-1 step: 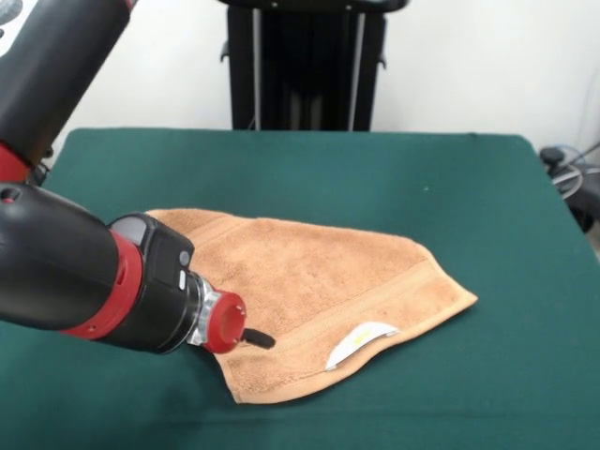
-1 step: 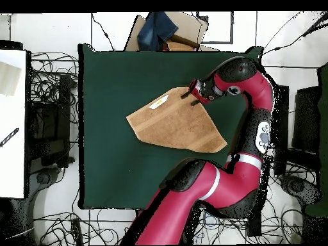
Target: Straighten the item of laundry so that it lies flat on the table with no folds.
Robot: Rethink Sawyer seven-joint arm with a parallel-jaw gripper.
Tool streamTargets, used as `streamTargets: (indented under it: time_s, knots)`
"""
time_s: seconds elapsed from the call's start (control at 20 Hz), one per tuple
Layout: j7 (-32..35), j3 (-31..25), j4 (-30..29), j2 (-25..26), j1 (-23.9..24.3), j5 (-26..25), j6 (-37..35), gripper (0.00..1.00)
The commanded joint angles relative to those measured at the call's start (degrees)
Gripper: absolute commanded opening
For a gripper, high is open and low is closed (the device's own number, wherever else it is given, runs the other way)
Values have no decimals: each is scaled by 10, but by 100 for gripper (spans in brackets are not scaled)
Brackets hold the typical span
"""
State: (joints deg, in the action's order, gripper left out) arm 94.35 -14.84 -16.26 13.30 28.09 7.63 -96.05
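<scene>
The green table fills the scene. At nine o'clock, the gripper sits over the towel's near-left corner; whether it is open, I cannot tell. The towel lies mid-table, its label toward five o'clock.

One towel, one table

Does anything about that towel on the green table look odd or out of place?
Yes. The towel lies askew to the table edges and looks folded over on itself: its outline is irregular rather than rectangular, and the white label sticks out at the near edge.
</scene>
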Motion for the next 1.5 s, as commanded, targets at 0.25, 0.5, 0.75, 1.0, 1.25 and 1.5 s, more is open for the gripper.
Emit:
streamTargets:
  time_s: [0.25,0.5,0.75,1.0,1.25,1.5]
  knots:
    - [69,-65,-37,7,-7,9,-48,100]
    - [65,-69,-28,8,-6,-2,-57,100]
    - [66,-76,-18,10,-6,-10,-62,100]
    - [65,-82,-17,9,-5,-17,-56,100]
    - [56,-86,-15,10,-3,-25,-44,100]
    - [-6,-82,9,6,-1,-71,-2,100]
